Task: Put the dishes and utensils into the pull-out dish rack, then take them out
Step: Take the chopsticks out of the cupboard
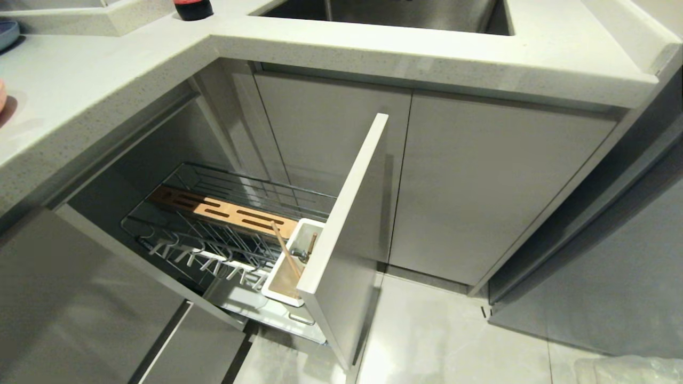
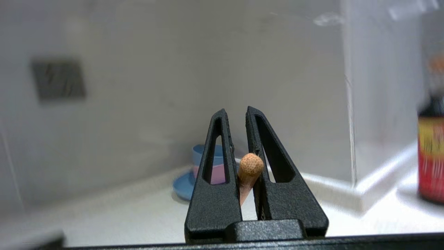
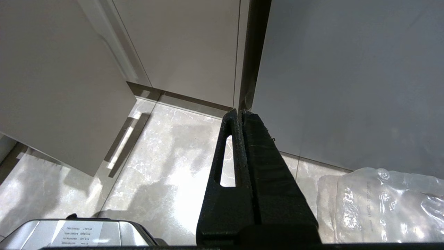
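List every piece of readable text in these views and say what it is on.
No text can be read.
White sticker on the grey device: printed lines, too small.
Red and yellow label on the dark bottle: blurred.
Clear plastic bag on the floor: faint print, illegible.

One chopstick [image 1: 286,252] and spoon [image 1: 306,253] stand in the utensil cup [image 1: 281,292].

In front of me stands an L-shaped pale speckled stone countertop [image 1: 405,53] with a steel sink basin [image 1: 384,13] sunk into it. Below it I see flat glossy grey cabinet doors [image 1: 496,186]. The floor is of pale marbled tiles [image 1: 453,330] and reflects soft light. A crumpled clear plastic bag [image 3: 381,205] lies on the tiles near a grey wall panel [image 3: 347,76].
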`<state>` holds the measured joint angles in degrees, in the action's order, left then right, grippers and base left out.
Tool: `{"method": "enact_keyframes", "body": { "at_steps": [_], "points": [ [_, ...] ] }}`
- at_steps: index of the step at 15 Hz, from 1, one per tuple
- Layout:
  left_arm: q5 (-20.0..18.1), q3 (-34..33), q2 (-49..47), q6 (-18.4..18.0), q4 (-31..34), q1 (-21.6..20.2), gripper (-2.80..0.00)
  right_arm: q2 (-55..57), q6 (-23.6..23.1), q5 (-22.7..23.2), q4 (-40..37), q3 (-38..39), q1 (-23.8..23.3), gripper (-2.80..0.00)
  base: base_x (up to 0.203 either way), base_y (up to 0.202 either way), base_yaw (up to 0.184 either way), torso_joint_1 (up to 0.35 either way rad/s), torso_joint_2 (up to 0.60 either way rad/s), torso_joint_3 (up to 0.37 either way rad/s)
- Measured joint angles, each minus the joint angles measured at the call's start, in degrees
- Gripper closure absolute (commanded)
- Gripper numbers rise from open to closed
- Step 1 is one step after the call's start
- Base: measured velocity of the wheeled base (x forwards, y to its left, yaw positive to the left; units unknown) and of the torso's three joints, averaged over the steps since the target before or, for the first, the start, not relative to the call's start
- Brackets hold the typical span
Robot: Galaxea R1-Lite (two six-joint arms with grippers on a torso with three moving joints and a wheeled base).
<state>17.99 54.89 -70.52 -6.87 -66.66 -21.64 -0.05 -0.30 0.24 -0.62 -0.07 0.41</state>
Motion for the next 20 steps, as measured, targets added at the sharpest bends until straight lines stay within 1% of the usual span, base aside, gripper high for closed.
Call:
{"method": "enact_keyframes", "body": {
  "at_steps": [1, 2, 3, 4, 6, 7, 8, 9, 10, 11, 15, 17, 18, 20],
  "points": [
    [1.94, 0.91, 0.52, 3.98, 3.44, -0.47, 0.00, 0.00, 0.00, 0.00, 0.00, 0.00, 0.00, 0.00, 0.000, 0.000, 0.000, 0.000, 0.00, 0.000],
    [3.52, 2.08, 1.17, 8.45, 8.27, -1.09, 0.00, 0.00, 0.00, 0.00, 0.02, 0.00, 0.00, 0.00, 0.000, 0.000, 0.000, 0.000, 0.00, 0.000],
    [4.22, 3.32, 1.81, 12.29, 13.22, -1.71, 0.00, 0.00, -0.02, -0.01, 0.00, 0.00, 0.00, 0.00, 0.000, 0.000, 0.000, 0.000, 0.00, 0.000],
    [4.49, 4.99, 2.53, 16.63, 19.47, -2.62, 0.00, 0.00, -0.01, 0.00, 0.01, 0.00, 0.00, 0.00, 0.000, 0.000, 0.000, 0.000, 0.00, 0.000],
    [4.25, 9.27, 4.06, 26.89, 33.22, -5.41, 0.00, 0.00, -0.02, 0.00, 0.02, 0.00, 0.00, 0.00, 0.000, 0.000, 0.000, 0.000, 0.00, 0.000],
    [3.44, 11.18, 4.85, 31.82, 39.51, -7.12, 0.00, 0.00, -0.02, 0.00, 0.00, 0.00, 0.00, 0.00, 0.000, 0.000, 0.000, 0.000, 0.00, 0.000],
    [2.03, 12.68, 5.72, 36.26, 44.76, -8.91, 0.00, 0.00, -0.02, -0.01, 0.00, 0.00, 0.00, 0.00, 0.000, 0.000, 0.000, 0.000, 0.00, 0.000],
    [0.98, 13.56, 6.56, 39.79, 48.28, -10.39, 0.00, 0.00, -0.02, 0.00, 0.01, -0.02, 0.00, 0.00, 0.000, 0.000, 0.000, 0.000, 0.00, 0.000],
    [0.66, 13.92, 7.28, 42.35, 49.57, -11.59, 0.00, 0.00, -0.02, 0.00, 0.02, 0.00, 0.00, 0.00, 0.000, 0.000, 0.000, 0.000, 0.00, 0.000],
    [0.59, 14.03, 7.74, 43.81, 49.63, -12.35, 0.00, 0.00, -0.02, -0.02, 0.00, -0.01, 0.00, 0.00, 0.000, 0.000, 0.000, 0.000, 0.00, 0.000],
    [0.61, 13.22, 8.65, 47.05, 47.53, -15.02, 0.00, 0.00, 0.00, 0.00, 0.00, -0.02, 0.00, 0.00, 0.000, 0.000, 0.000, 0.000, 0.00, 0.000],
    [0.19, 13.18, 8.46, 48.55, 47.83, -15.72, 0.00, 0.00, -0.02, 0.00, 0.00, -0.02, 0.00, 0.00, 0.000, 0.000, 0.000, 0.000, 0.00, 0.000],
    [-0.88, 13.49, 8.06, 49.45, 48.11, -16.22, 0.00, 0.00, -0.02, 0.00, 0.00, -0.02, 0.00, 0.00, 0.000, 0.000, 0.000, 0.000, 0.00, 0.000],
    [-5.28, 13.97, 7.44, 52.06, 50.66, -17.28, 0.00, 0.00, -0.02, 0.00, 0.02, -0.02, 0.00, 0.00, 0.000, 0.000, 0.000, 0.000, 0.00, 0.000]
  ]
}}
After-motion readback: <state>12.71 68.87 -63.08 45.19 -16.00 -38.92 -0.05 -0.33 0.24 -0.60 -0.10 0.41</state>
